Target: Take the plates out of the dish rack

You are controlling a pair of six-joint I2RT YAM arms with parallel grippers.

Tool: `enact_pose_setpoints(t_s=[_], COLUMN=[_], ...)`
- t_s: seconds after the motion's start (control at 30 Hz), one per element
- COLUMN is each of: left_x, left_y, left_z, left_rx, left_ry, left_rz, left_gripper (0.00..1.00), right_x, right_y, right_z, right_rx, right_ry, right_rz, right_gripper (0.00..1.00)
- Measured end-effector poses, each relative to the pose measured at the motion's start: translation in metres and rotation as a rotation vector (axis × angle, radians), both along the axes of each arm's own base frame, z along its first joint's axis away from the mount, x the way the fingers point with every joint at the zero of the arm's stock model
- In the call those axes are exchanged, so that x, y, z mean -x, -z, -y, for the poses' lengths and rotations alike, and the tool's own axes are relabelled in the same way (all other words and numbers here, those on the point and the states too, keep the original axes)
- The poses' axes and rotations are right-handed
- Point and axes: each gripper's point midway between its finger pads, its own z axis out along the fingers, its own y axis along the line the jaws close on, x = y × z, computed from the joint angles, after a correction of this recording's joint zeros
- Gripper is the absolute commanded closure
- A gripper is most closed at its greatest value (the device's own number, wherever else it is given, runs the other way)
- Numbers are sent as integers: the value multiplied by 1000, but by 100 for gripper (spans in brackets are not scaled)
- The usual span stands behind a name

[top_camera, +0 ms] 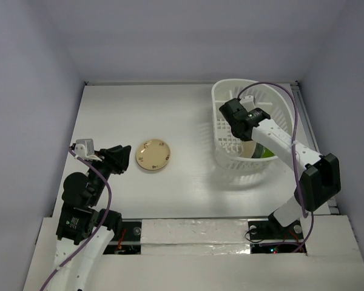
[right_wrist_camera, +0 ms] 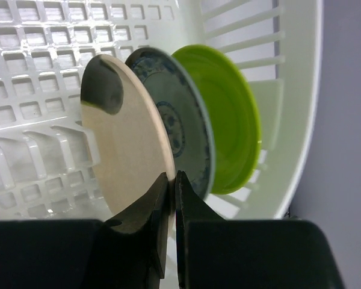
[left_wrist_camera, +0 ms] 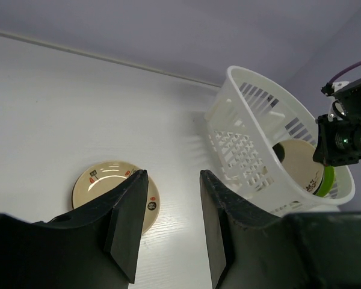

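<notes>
Top external view first: the dish rack point(top_camera: 225, 91) sits on the far right of the white table point(top_camera: 145, 109), and its long axis runs roughly away from the arms. The right arm point(top_camera: 279, 140) reaches down into it. A cream plate point(top_camera: 153, 154) with little specks lies flat and face up on the table, well apart from the rack. The left gripper point(top_camera: 125, 160) hovers just left of that plate and points toward it.

Left wrist view: the fingers point(left_wrist_camera: 129, 217) stand apart with nothing between them, so that pincer is plainly open. The cream plate shows flat just past the left finger, and the rack is off to the right, a pale plate leaning up inside it.

Right wrist view: three plates stand on edge in the rack, faces turned left, stacked like books. That's the beige plate point(right_wrist_camera: 123, 144) in front, the grey-blue plate point(right_wrist_camera: 177, 123) behind it, then the lime green plate point(right_wrist_camera: 228, 114) nearest the rack wall. The right gripper point(right_wrist_camera: 172, 201) is pinched onto the beige plate's lower rim, jaws nearly together.
</notes>
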Motion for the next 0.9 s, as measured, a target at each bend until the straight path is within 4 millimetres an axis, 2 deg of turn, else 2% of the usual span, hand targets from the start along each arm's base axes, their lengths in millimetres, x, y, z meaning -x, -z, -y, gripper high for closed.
enact_pose_setpoints(t_s=[0.23,0.43,0.53,0.6,0.67,0.8,0.9], left_x=[0,0,0,0,0,0,0], left_y=[0,0,0,0,0,0,0], left_z=[0,0,0,0,0,0,0], left_rx=[0,0,0,0,0,0,0], left_ry=[0,0,0,0,0,-2,-2], left_rz=[0,0,0,0,0,-1,-1], left_gripper=[63,63,63,63,63,63,63], right_x=[-12,-11,-13,-16,-17,-5,2], right_y=[-33,-40,-51,-67,-92,-143,-164], right_z=[-1,-2,-6,-10,-17,-31,-58], right_rx=[0,18,17,-3,-36,-157,-289], right_ry=[5,-4,-9,-13,-20,-59,-137], right_rz=[81,95,123,171,244,411,496], right_gripper=[100,100,100,100,100,100,100])
